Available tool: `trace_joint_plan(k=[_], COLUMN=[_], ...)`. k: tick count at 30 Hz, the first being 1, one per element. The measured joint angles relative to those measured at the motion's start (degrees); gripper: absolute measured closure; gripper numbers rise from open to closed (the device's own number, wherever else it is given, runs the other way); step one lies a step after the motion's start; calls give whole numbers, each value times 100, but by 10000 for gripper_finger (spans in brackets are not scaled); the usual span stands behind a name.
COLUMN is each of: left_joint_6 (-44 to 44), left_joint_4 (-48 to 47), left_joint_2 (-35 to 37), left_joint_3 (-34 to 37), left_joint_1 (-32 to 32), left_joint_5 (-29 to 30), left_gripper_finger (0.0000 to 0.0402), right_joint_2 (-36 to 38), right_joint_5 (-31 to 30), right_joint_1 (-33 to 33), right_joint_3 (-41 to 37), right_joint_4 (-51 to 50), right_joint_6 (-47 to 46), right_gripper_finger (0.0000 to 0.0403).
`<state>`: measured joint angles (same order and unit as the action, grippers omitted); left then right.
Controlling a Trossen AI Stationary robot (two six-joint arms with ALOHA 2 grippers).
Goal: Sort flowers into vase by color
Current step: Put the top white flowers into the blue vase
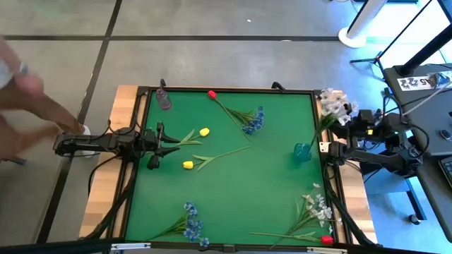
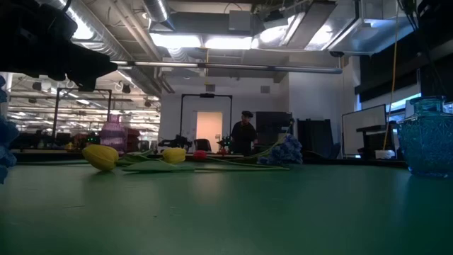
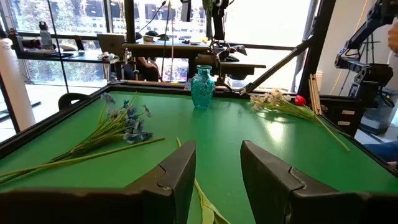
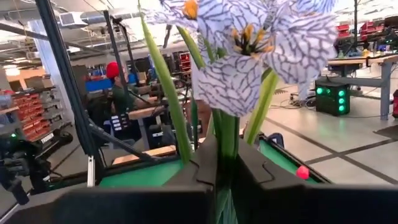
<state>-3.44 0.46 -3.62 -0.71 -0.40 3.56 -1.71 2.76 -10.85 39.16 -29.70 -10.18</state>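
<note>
Right gripper, clamped on white-blossomed spray's green stems, sits just beside teal glass vase; left gripper waits, fingers apart.

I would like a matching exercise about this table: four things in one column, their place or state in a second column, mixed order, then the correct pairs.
Things:
1. teal vase
2. pink vase
3. white flower spray
4. left hand

Place or state:
A. open, above a green stem
B. held in the right hand
C. far left corner of the mat
D. right side of the mat, upright

Pairs: 1-D, 2-C, 3-B, 4-A
</note>
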Motion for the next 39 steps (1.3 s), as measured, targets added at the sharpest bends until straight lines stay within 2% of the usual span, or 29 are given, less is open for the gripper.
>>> trace_joint_plan(k=[5,9,12,20,27,32,39], left_joint_6=[0,0,0,0,0,0,0], left_joint_4=[1,1,-1,-1,1,1,0], left_joint_2=[0,0,-2,-2,-1,-2,-1], left_joint_3=[0,0,0,0,0,0,0], left_joint_1=[0,0,0,0,0,0,0], left_joint_5=[1,1,-1,1,1,0,0], left_gripper_finger=[278,278,278,278,278,278,278], right_joint_2=[5,10,15,28,23,43,43], right_joint_5=[84,168,243,238,245,247,-22], right_joint_1=[-4,-4,-4,-4,-4,-4,-4], right_joint_3=[-160,-95,94,21,-141,111,62], right_joint_4=[-15,585,632,-414,-77,267,-561], right_joint_6=[274,308,526,598,757,1071,1073], right_gripper_finger=[390,390,384,385,384,384,384])
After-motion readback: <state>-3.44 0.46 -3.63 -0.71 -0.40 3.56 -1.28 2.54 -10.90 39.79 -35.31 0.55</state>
